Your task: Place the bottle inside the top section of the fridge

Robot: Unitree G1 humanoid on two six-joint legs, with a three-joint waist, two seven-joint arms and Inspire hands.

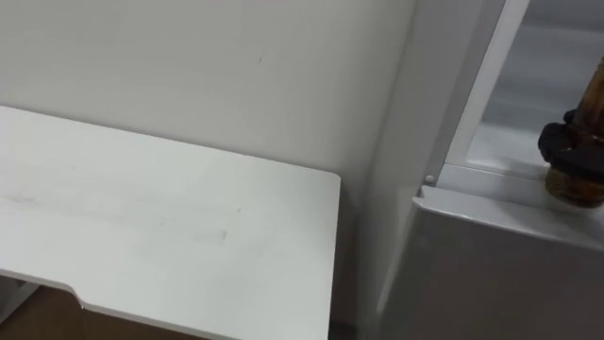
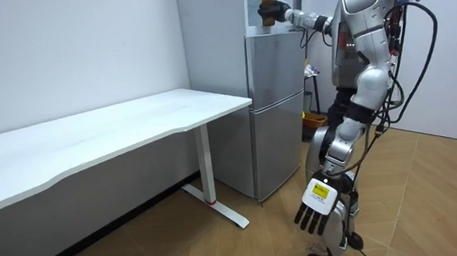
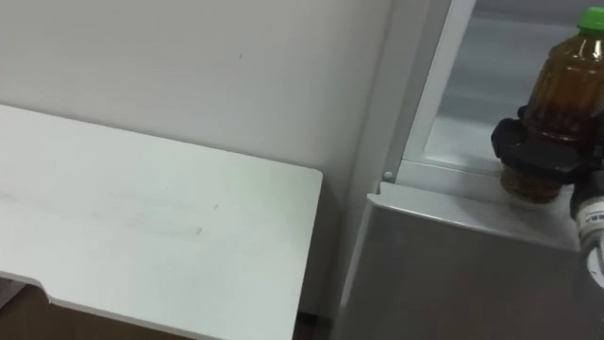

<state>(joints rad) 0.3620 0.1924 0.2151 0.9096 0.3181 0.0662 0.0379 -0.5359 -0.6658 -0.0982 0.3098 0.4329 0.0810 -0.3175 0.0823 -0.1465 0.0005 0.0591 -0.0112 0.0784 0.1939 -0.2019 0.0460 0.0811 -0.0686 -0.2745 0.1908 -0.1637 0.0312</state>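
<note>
White table (image 3: 170, 227); beyond, right hand (image 3: 533, 151) grips upright amber bottle (image 3: 566, 76) (green cap).

Clear plastic bottle (image 3: 559, 94), 2 o'clock in the right eye view: amber-brown contents, green cap.
Right hand (image 3: 528, 151): black fingers curled round the bottle's lower part.
Tall metal fridge (image 2: 277, 115): silver-grey doors, white lining in the open upper compartment.
Flat rectangular desk (image 1: 170, 236), 8 o'clock: white top with faint grey streaks.
Painted wall (image 1: 236, 76): plain off-white.
Wooden floor (image 2: 442, 200), 4 o'clock in the room view: light brown parquet pattern.
Left hand (image 2: 315, 213): black fingers, white back.
</note>
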